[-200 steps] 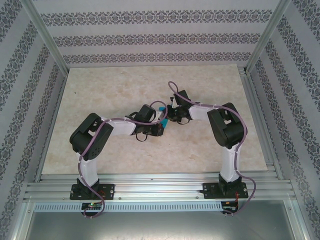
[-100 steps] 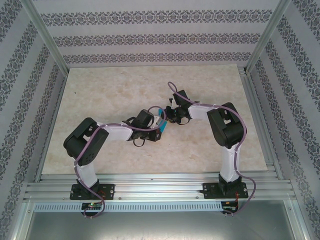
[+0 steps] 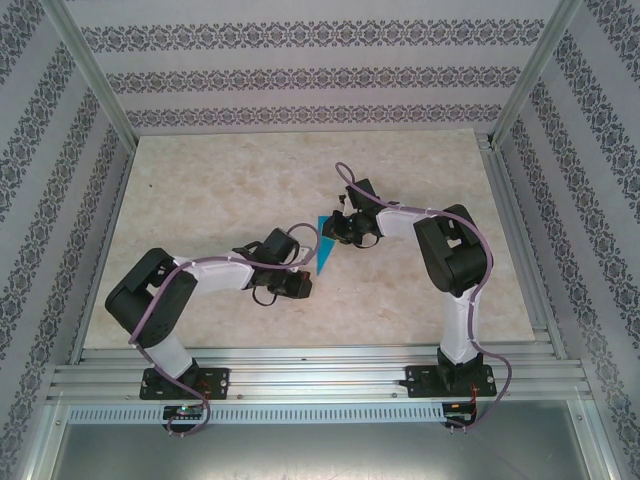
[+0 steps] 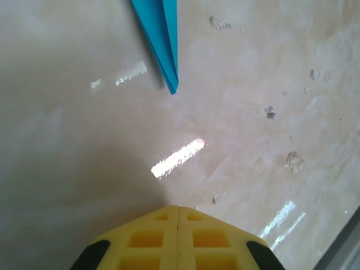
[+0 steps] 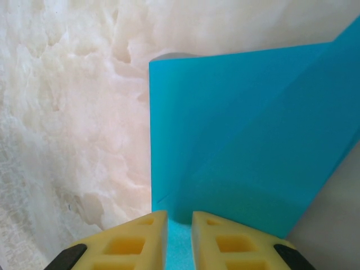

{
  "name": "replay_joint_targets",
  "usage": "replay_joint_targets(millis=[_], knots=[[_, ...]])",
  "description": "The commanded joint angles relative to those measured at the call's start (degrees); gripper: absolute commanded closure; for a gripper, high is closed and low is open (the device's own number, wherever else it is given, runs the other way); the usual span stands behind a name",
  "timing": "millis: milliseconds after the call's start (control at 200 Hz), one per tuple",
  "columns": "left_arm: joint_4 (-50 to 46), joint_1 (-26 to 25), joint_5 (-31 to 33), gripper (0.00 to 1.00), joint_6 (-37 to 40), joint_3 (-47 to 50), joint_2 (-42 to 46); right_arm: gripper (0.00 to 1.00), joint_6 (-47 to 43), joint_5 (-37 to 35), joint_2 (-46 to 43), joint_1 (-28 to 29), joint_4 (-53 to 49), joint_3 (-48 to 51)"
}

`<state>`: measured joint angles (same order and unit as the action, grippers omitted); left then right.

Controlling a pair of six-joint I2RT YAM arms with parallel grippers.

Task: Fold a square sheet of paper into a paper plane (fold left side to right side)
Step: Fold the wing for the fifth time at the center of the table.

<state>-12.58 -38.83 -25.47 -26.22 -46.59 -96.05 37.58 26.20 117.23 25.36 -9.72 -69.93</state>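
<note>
The paper plane (image 3: pixel 322 246) lies on the table as a narrow cyan-blue dart, its sharp point toward the near edge. My right gripper (image 3: pixel 339 228) rests on its wide far end. In the right wrist view the yellow fingertips (image 5: pixel 152 222) stand a little apart with cyan paper (image 5: pixel 236 129) in the gap and a folded flap ahead; the right gripper (image 5: pixel 180 216) is open. My left gripper (image 3: pixel 298 286) sits left of the dart's point, apart from it. In the left wrist view the left gripper (image 4: pixel 178 209) is shut and empty, with the plane's tip (image 4: pixel 166 50) ahead.
The marble-patterned table top (image 3: pixel 220 190) is fenced by aluminium frame rails (image 3: pixel 300 375) at the near edge and posts at the sides. Patterned walls stand behind and to both sides. Bright light glints (image 4: pixel 177 158) lie on the surface ahead of the left gripper.
The left arm has drawn back to the left and toward the near edge, off the paper, uncovering the dart's point. The right arm has stayed put.
</note>
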Motion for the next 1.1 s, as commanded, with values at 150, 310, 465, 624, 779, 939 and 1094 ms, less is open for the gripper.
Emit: replay_joint_targets(millis=[150,310,465,624,779,939,1094], knots=[[1.1,2.0,-6.4,0.99,-1.2,-13.0,-6.4,0.80,-0.7,-4.2,2.0,-0.5,0.2,1.1],[2.2,2.0,-4.0,0.99,-1.3,-17.5,-11.7,0.80,0.0,-3.3,1.8,-0.6,0.9,1.3],[2.1,2.1,1.1,0.99,-1.4,-16.4,-13.9,0.80,1.2,-1.9,0.7,-0.8,2.2,1.6],[2.6,2.2,4.0,1.00,-2.0,-13.7,-14.7,0.80,1.5,-0.9,-2.2,-1.5,2.5,1.7],[5.1,2.2,2.8,1.00,-2.9,-11.2,-15.8,0.80,1.5,-0.2,-6.8,-2.7,2.5,3.5],[7.7,2.2,1.2,1.00,-3.8,-9.3,-16.2,0.81,1.9,1.2,-10.1,-2.4,2.5,6.9],[7.6,2.3,1.3,1.00,-3.6,-9.1,-16.2,0.83,5.6,3.3,-9.0,-0.4,7.8,9.4]])
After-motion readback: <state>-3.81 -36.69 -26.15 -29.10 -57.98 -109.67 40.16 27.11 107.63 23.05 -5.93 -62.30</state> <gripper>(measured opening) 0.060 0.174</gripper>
